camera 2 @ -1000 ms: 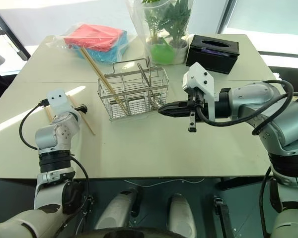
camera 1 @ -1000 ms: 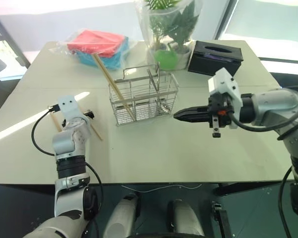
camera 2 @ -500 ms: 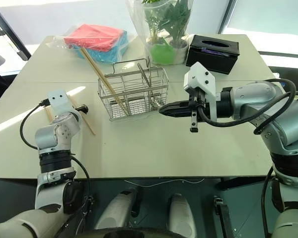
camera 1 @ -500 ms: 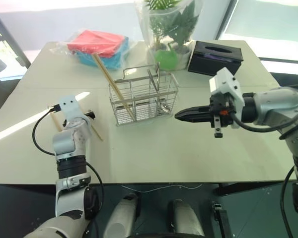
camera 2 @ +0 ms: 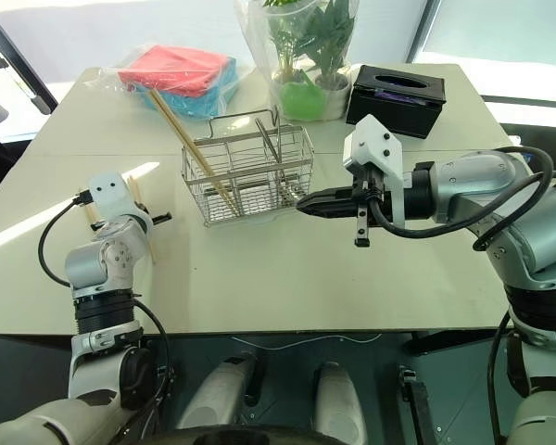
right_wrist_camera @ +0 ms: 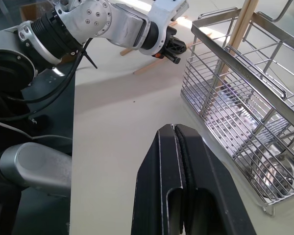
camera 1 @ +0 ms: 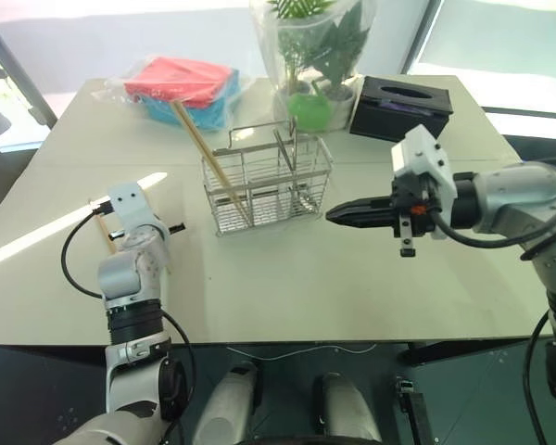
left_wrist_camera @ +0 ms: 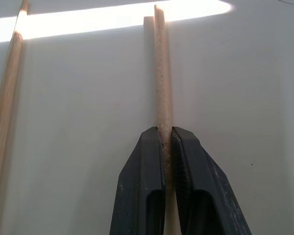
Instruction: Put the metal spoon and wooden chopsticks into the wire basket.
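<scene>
My left gripper (left_wrist_camera: 165,131) is shut on one of the wooden chopsticks (left_wrist_camera: 161,73), which lies flat on the table (camera 1: 287,278) and sticks out past the fingertips. A second loose chopstick (left_wrist_camera: 5,112) lies beside it. The wire basket (camera 1: 269,185) stands mid-table with chopsticks (camera 1: 202,146) leaning out of its left end. A thin metal handle (camera 2: 271,148), apparently the metal spoon, leans inside it. My right gripper (camera 1: 338,215) hovers shut and empty just right of the basket, pointing at it.
Behind the basket stand a potted plant in clear wrap (camera 1: 315,65) and a black tissue box (camera 1: 403,107). A red and blue packet in a plastic bag (camera 1: 185,83) lies at the back left. The table's front edge runs close below both arms.
The left gripper's fingers have gone from open to shut on the chopstick lying on the table. The right arm has stayed still.
</scene>
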